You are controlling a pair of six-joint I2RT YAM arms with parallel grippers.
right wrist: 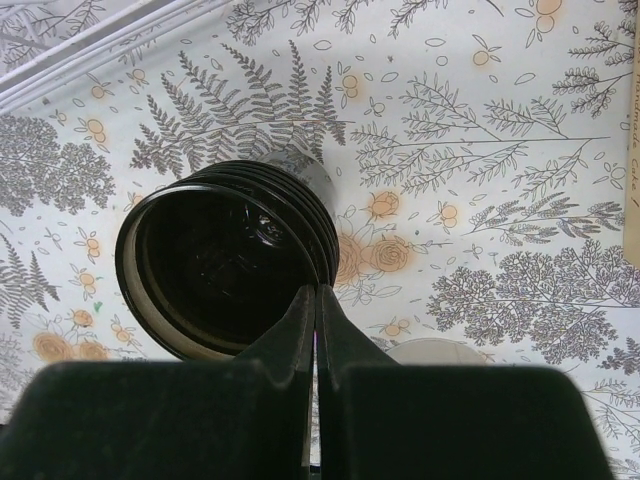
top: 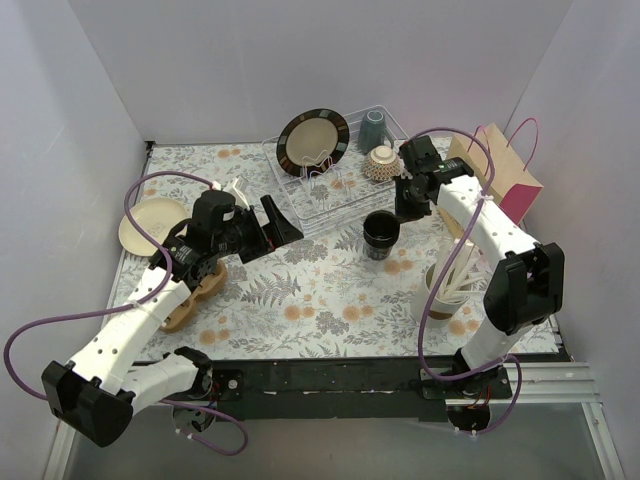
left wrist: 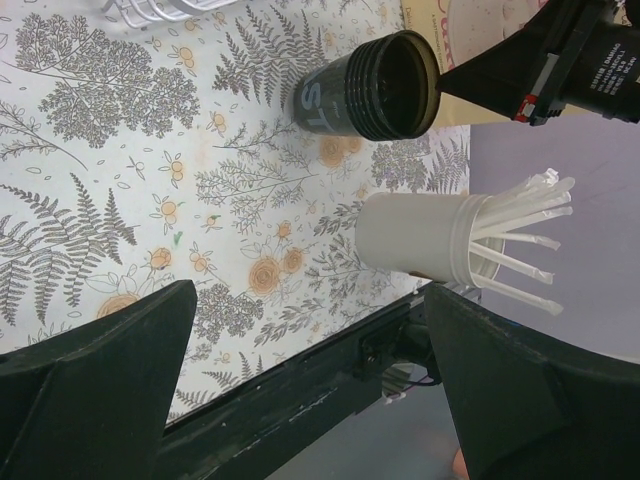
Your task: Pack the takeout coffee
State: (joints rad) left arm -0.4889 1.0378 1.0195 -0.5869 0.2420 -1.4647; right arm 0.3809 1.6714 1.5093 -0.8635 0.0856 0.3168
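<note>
Right gripper's [right wrist: 317, 296] jaws press together at the stacked black paper cups' [right wrist: 225, 265] rim, mid-frame. Confirm the wall is pinched before lifting. Left gripper's [left wrist: 310, 400] jaws are spread.

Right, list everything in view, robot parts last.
black cups: one nested stack, number unclear, black, table centre
white cup of stirrers: one, white, near right
dish rack: one, white wire, far centre
plate: one, dark-rimmed, upright in rack
mug: one, grey-blue, rack's far corner
bowl: one, beige, in rack
paper bag: one, tan and pink, far right
small plate: one, cream, left edge
wooden piece: one, brown, near left
left gripper: black, open, left of the cups
right gripper: black, shut, at the stack's rim
</note>
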